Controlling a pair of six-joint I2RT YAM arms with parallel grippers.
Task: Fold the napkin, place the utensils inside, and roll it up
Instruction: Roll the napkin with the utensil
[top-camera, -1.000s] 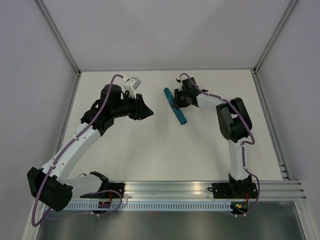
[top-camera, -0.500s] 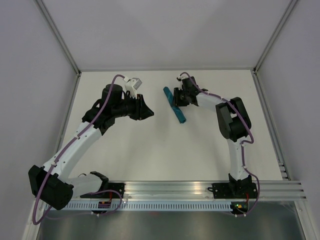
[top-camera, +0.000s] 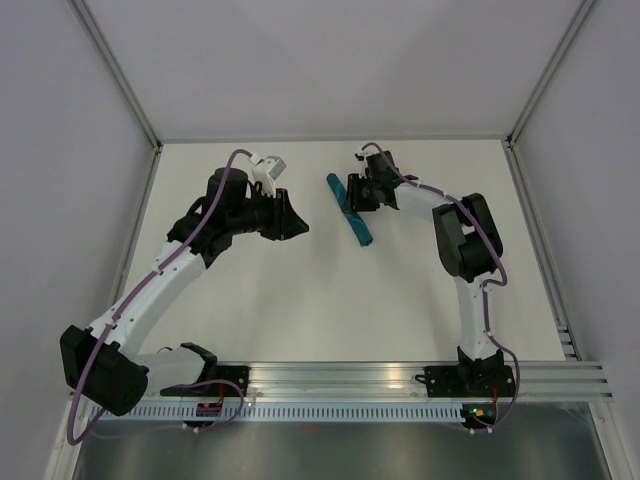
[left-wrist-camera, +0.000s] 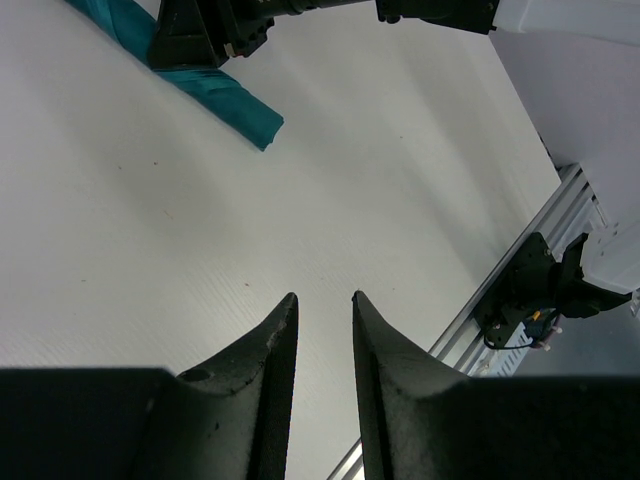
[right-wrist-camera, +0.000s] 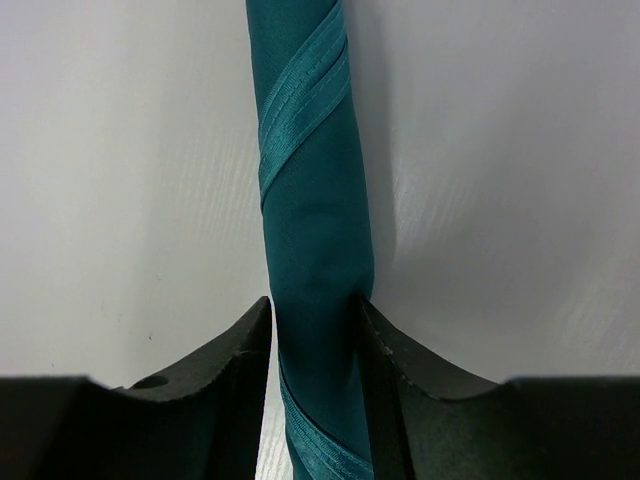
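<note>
The napkin (top-camera: 354, 214) is a tight teal roll lying slantwise on the white table at the back centre. It also shows in the left wrist view (left-wrist-camera: 222, 92) and the right wrist view (right-wrist-camera: 315, 200). No utensils show in any view. My right gripper (top-camera: 352, 192) straddles the roll around its middle. Its jaws (right-wrist-camera: 315, 305) stand on either side of the cloth, with a thin strip of table between one finger and the roll, so it is open. My left gripper (top-camera: 297, 224) hovers left of the roll and well apart from it, open (left-wrist-camera: 320, 297) with nothing between its fingers.
An aluminium rail (top-camera: 400, 375) runs along the near edge and carries both arm bases; it also shows in the left wrist view (left-wrist-camera: 520, 290). Grey walls and slanted frame posts (top-camera: 120, 75) close in the table on three sides.
My right gripper's jaws have widened around the rolled napkin, loosening their hold, and the gripper has shifted slightly toward the roll's far end. The left arm has barely moved.
</note>
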